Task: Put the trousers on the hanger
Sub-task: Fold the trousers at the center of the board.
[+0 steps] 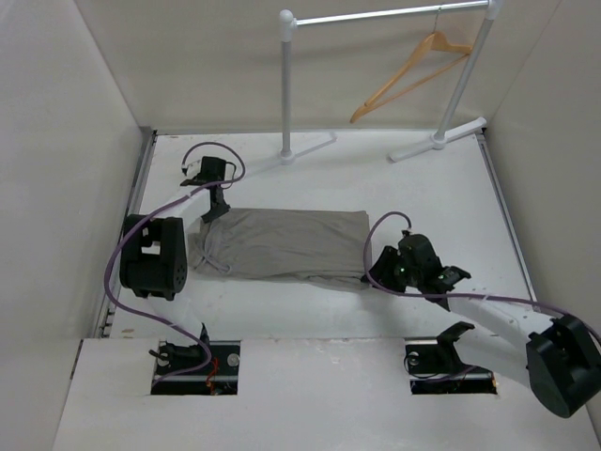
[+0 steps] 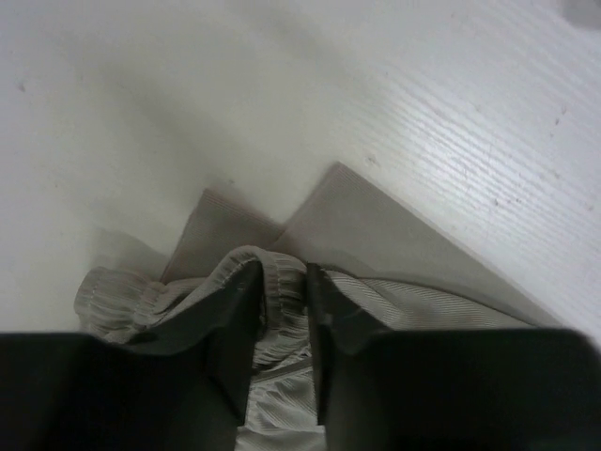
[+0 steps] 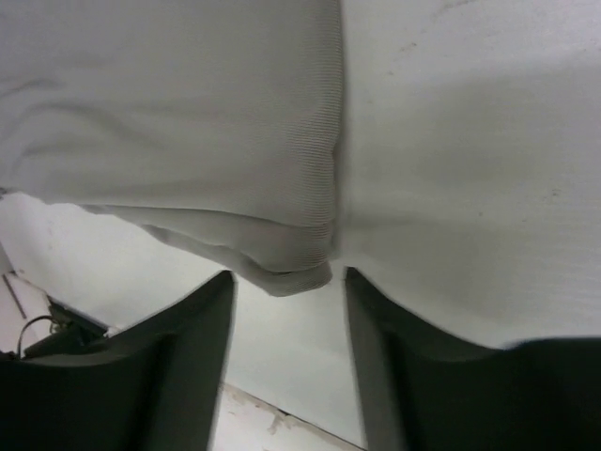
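The grey-taupe trousers (image 1: 282, 244) lie folded flat across the middle of the table. My left gripper (image 1: 214, 212) is at their far left corner; in the left wrist view it (image 2: 282, 274) is shut on a bunched fold of the ribbed waistband (image 2: 277, 319). My right gripper (image 1: 375, 277) is at the trousers' near right corner; in the right wrist view it (image 3: 289, 282) is open, with the folded corner (image 3: 291, 268) just ahead of the fingertips, between them. The tan wooden hanger (image 1: 408, 75) hangs by its hook on the rail at the back right.
The white-and-silver clothes rail (image 1: 376, 16) stands at the back on two feet (image 1: 437, 141). White walls close in the table on the left, right and back. Two cut-outs (image 1: 197, 365) with the arm bases sit at the near edge.
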`<state>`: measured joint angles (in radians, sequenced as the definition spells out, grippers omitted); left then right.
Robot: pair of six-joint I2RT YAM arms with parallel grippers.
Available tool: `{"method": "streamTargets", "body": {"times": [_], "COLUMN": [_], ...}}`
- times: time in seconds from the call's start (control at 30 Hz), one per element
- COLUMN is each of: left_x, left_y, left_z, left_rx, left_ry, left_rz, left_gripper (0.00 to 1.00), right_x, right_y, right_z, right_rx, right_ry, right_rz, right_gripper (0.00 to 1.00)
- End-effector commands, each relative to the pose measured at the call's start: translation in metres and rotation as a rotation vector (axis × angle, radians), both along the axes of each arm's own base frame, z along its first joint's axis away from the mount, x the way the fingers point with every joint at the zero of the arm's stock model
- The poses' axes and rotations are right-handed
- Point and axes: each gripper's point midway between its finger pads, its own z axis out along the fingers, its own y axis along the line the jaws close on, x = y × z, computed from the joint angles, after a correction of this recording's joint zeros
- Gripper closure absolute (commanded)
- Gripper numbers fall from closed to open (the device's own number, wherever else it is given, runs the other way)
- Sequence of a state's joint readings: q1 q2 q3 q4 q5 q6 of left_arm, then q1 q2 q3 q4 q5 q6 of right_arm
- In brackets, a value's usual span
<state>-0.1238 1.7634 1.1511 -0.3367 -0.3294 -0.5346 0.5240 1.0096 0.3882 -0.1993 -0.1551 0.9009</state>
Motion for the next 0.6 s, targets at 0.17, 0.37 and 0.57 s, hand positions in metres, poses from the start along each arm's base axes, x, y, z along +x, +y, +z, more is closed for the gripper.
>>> {"method": "streamTargets", "body": {"times": [0.17, 0.37, 0.57], "left_x": [0.007, 0.014, 0.015], "left_y": [0.020, 0.035, 0.024], "left_z": [0.006, 0.002, 0.010], "left_rx": [-0.042, -0.078, -0.111], "left_ry": [-0.074, -0.093, -0.126], "left_rz": [0.085, 0.168, 0.164], "left_gripper": [0.92, 0.93, 0.66], "right_x": [0.008, -0.012, -0.010], "right_y": [-0.003, -0.024, -0.026], "right_z": [-0.003, -0.013, 0.001], "right_rx": [0.032, -0.030, -0.017], "right_ry": [-0.005, 0.071, 0.021], "right_rz": [-0.066, -0.142, -0.147], "right_gripper": [0.78, 0.88, 0.42]}}
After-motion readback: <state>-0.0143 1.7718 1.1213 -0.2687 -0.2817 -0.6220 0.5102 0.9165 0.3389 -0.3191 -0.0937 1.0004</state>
